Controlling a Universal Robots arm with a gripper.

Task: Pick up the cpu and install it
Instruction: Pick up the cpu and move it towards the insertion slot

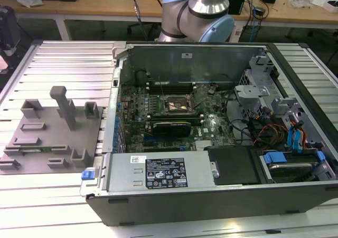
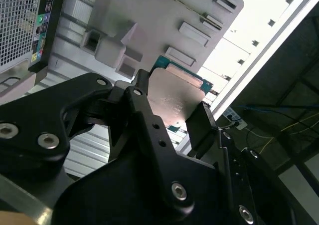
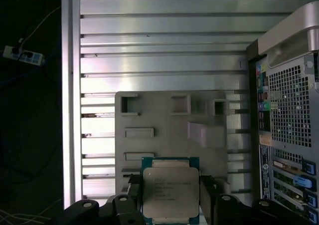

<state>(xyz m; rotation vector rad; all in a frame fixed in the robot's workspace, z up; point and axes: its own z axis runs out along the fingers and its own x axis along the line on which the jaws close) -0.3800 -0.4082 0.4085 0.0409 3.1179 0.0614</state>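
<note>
You are pinching the cpu [image 3: 171,187] in the gripper [image 3: 170,195] above the grey tray [image 3: 164,130], so pickup is looking done; the socket [image 1: 177,103], three o'clock from the tray in the exterior view, is sitting unfilled.

Open air beneath the small silvery square cpu [image 3: 170,190], save the tall grey moulded plastic post [image 3: 207,133] and black computer case [image 3: 286,135] alongside.

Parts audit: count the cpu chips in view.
1. The cpu is clamped in the gripper, above the grey tray. Another could hide inside the computer case.
</note>
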